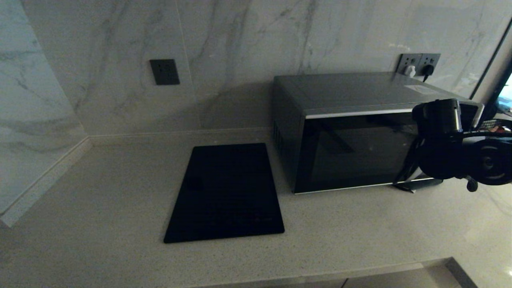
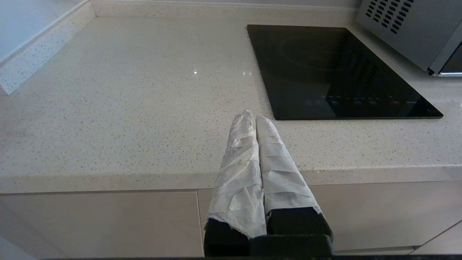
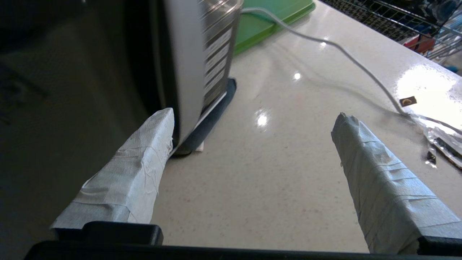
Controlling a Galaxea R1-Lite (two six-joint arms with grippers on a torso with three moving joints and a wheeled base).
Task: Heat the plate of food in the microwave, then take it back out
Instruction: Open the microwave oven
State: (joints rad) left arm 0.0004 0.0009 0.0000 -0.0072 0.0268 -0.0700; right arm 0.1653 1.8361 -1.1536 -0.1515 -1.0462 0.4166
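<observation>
The silver-grey microwave (image 1: 352,132) stands at the back right of the counter with its dark glass door closed. The plate of food is out of view. My right arm (image 1: 460,148) hangs in front of the microwave's right end and hides the button panel in the head view. In the right wrist view my right gripper (image 3: 254,117) is open and empty just above the counter. One taped finger (image 3: 144,151) lies close to the curved silver strip (image 3: 184,61) beside the door. My left gripper (image 2: 252,115) is shut and empty over the counter's front edge.
A flat black rectangular panel (image 1: 226,192) lies in the counter left of the microwave. A green board (image 3: 267,18) lies behind the microwave's right side, and a white cable (image 3: 346,57) runs across the counter. A wire basket (image 3: 408,18) stands further right. Wall sockets (image 1: 418,64) sit above the microwave.
</observation>
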